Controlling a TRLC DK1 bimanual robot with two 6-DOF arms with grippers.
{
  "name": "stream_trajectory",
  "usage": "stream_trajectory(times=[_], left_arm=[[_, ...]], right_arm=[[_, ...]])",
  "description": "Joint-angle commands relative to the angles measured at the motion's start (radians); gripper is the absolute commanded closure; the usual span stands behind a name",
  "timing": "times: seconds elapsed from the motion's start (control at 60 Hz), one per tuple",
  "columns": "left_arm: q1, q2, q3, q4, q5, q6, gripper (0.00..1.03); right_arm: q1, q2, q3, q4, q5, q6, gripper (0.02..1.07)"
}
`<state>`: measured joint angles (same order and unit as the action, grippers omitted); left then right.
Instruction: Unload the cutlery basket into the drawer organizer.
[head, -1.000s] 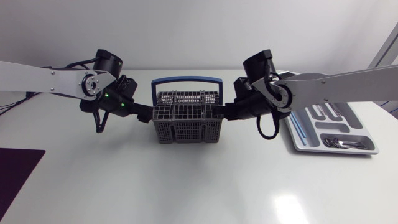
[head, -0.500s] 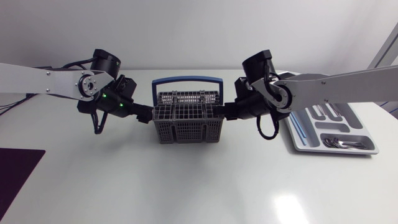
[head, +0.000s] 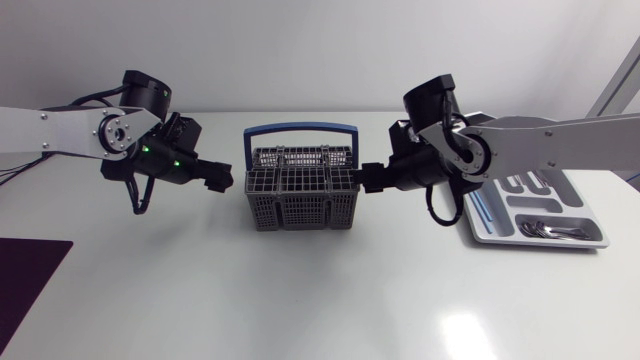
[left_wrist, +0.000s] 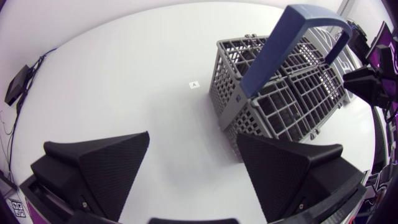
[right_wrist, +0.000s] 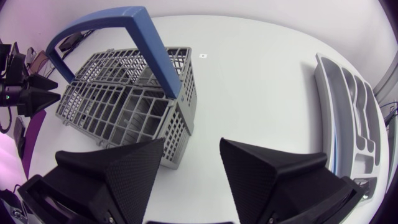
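Upright cutlery basket (head: 300, 195), long axis left-right

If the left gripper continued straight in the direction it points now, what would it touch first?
Most likely the cutlery basket: the left gripper, open, points at the basket's near side wall, with a gap between them. Its exact height against the wall is hard to judge.

Right gripper (right_wrist: 191, 147) had fingers spread, nothing btwn them. Grey basket (right_wrist: 124, 99) w/ blue handle (right_wrist: 99, 20) stood just ahead on white surface (right_wrist: 249, 81). Left gripper (right_wrist: 53, 92) sat at basket's far end. Organizer (right_wrist: 348, 112) lay beside right gripper, apart from basket.
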<state>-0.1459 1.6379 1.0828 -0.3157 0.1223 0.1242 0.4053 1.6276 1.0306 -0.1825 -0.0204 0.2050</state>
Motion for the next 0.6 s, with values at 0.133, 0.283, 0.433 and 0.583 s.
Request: stream_trajectory(times=[0.133,0.283,0.433,0.583], left_arm=[[0.029,-0.087,-0.064,-0.008,0.004,0.002,0.05],[0.032,-0.153,-0.096,-0.010,0.004,0.002,0.05],[0.032,-0.211,-0.127,-0.013,0.004,-0.001,0.05],[0.046,-0.266,-0.141,-0.029,0.002,-0.005,0.05]], right_arm=[[-0.019,-0.120,-0.064,-0.014,0.066,-0.053,0.25],[-0.020,-0.193,-0.107,-0.008,0.129,-0.092,0.21],[-0.062,-0.256,-0.142,0.000,0.149,-0.111,0.18],[-0.112,-0.337,-0.191,0.028,0.166,-0.151,0.18]])
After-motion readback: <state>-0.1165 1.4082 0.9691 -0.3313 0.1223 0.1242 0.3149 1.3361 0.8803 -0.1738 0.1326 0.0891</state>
